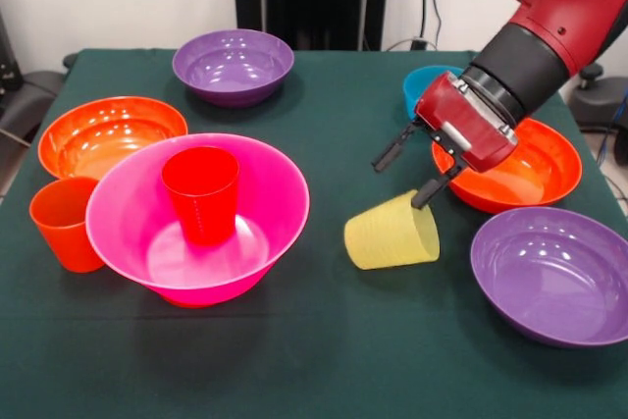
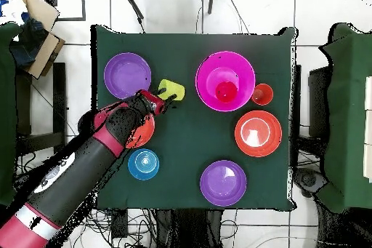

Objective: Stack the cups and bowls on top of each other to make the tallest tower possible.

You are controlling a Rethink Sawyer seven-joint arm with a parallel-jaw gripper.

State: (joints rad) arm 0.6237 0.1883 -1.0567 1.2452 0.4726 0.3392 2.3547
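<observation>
A: Front view, nearest first: where is the yellow cup (image 1: 392, 233), and how does it lie?

B: It lies tipped on its side on the green table (image 1: 324, 360), right of the middle. Its long axis runs roughly left to right and a little tilted. I cannot tell for sure which end is the open one. The big pink bowl (image 1: 245, 174) sits well apart on the left, with a red cup (image 1: 201, 193) standing upright inside it.

A: And the gripper (image 1: 407, 176)?

B: It hangs just above and behind the yellow cup, coming in from the upper right. Its two black fingers (image 1: 391, 152) are spread wide and hold nothing. The nearer finger's tip is at the cup's upper right edge; touching or not, I cannot tell.

A: What does the coming move turn on?

B: My judgement: the cup lies below and slightly near of the fingers, so they must straddle its side, across the long axis.

A: Farther back?

B: An orange bowl (image 1: 549, 179) sits behind the gripper, a blue bowl (image 1: 420, 85) beyond it.
</observation>
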